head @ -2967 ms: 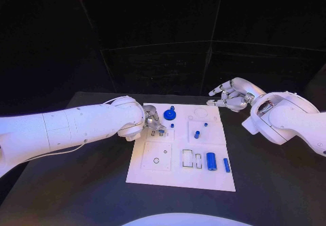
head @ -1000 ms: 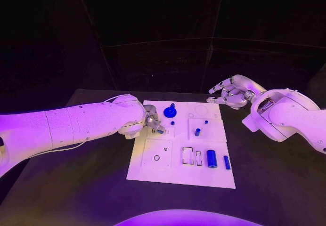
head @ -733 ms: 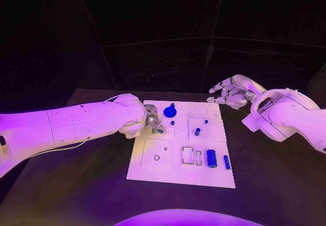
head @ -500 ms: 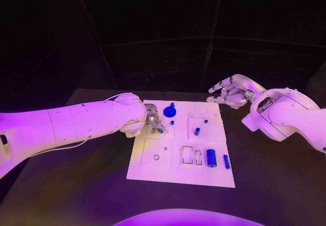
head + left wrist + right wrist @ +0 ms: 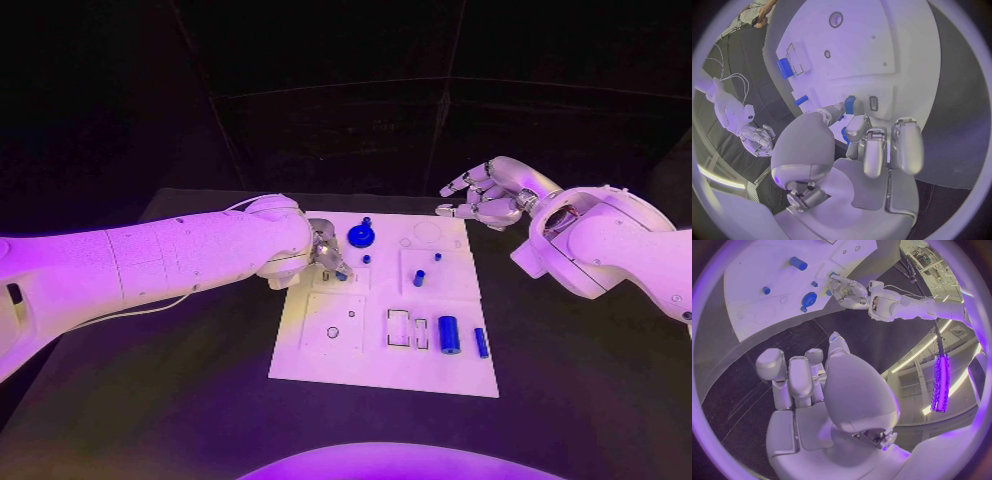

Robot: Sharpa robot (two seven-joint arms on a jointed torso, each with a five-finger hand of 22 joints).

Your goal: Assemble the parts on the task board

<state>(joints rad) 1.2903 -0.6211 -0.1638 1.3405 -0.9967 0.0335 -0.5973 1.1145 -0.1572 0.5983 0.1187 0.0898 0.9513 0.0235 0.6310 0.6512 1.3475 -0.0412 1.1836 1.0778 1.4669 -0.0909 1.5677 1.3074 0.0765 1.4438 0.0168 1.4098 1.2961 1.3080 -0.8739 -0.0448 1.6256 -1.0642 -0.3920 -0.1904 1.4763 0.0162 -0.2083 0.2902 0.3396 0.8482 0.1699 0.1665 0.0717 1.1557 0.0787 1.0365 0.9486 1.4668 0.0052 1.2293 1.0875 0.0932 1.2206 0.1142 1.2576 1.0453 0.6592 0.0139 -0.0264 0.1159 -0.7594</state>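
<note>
Head view: white task board [image 5: 378, 375] mid-table, long axis running away from the robot. Blue cylinder [image 5: 449, 336] and slimmer blue pin [image 5: 480, 344] lying lengthwise near right edge; round blue knob [image 5: 359, 237] at far end. Left hand [image 5: 323, 254] over upper-left board. Right hand [image 5: 488, 203] beyond far right corner, fingers loosely spread, holding nothing.

Left wrist view: small blue part [image 5: 849, 105] pinched at fingertips [image 5: 856, 123], upright against board.

Right wrist view: fingers [image 5: 792, 377] apart, empty, above dark table.

Task board [image 5: 378, 375] mid-table; left hand [image 5: 323, 256] over its left edge, right hand [image 5: 488, 197] behind far-right corner.
</note>
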